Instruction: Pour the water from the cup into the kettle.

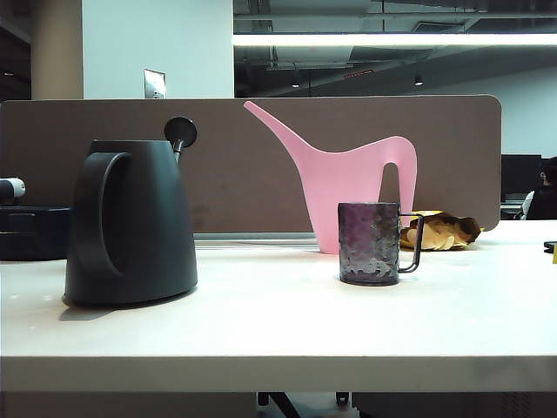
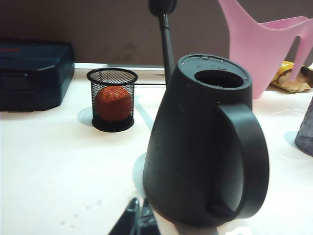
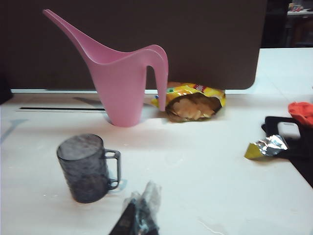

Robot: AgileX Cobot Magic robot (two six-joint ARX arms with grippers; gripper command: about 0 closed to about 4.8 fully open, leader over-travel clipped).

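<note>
Cup [image 1: 370, 243]: small dark, dimpled glass mug, upright on the pale table [image 1: 278, 331], right of centre as seen from the front, thin handle turned to the right; untouched, apart from everything, with the pink watering can [image 1: 348, 187] standing behind it. Kettle [image 1: 130, 222]: large matte black, tapered, on the left of the table, well apart from the cup, loop handle facing left, disc-tipped knob rising behind it. Right gripper [image 3: 139, 215]: higher than the cup and some way from it on its handle side, fingers closed together, holding nothing. Left gripper [image 2: 137, 220]: just beside the kettle's base, only the finger ends in sight; closed together, holding nothing. Step in hand, by my judgement: reaching for the cup, pour not begun. To do it well the right gripper would need to part its fingers first, approach level, take the body or handle squarely, and lift without tilting so nothing spills before the kettle's mouth. Views compared: the left wrist view alone shows the kettle's round top opening [image 2: 219, 77] uncovered, plus a mesh pen pot [image 2: 112, 100] holding an orange ball; the right wrist view best shows a crisp bag [image 3: 193, 103] lying open and a foil wrapper [image 3: 266, 147]; the front view shows neither arm.
</note>
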